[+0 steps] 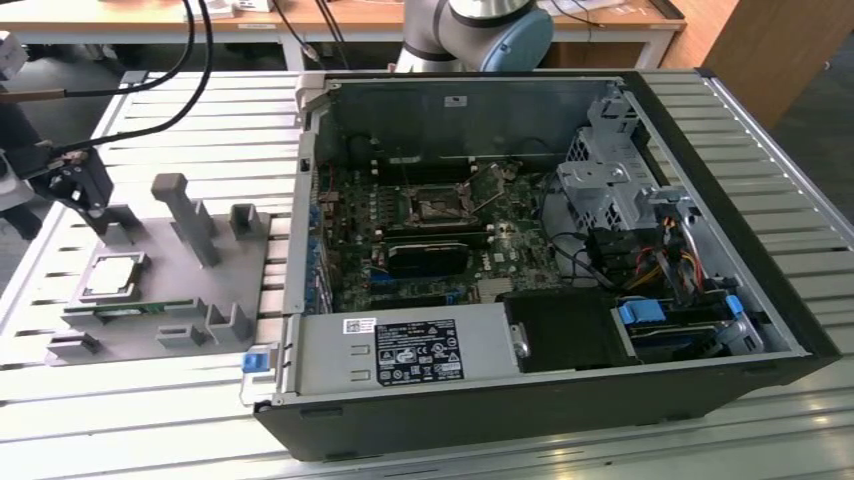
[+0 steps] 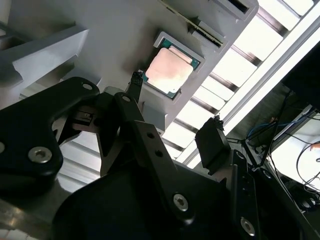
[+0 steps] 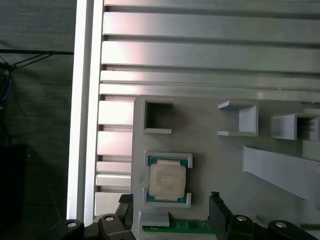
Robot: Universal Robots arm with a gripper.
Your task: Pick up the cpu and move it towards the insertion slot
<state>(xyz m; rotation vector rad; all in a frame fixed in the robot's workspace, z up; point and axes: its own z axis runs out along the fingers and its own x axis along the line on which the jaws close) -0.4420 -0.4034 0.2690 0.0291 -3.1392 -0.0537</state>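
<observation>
Silvery cpu (image 3: 167, 181) sits framed in a grey fixture recess (image 3: 170, 158), the released, empty pincer (image 3: 170, 196) hovering nearby.

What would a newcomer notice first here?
The open computer case dominates the exterior view, with the insertion slot in the middle of its motherboard. On the exterior view's left, the cpu lies seated in a recess of the grey fixture plate. The gripper is open close over it, not gripping it.
</observation>
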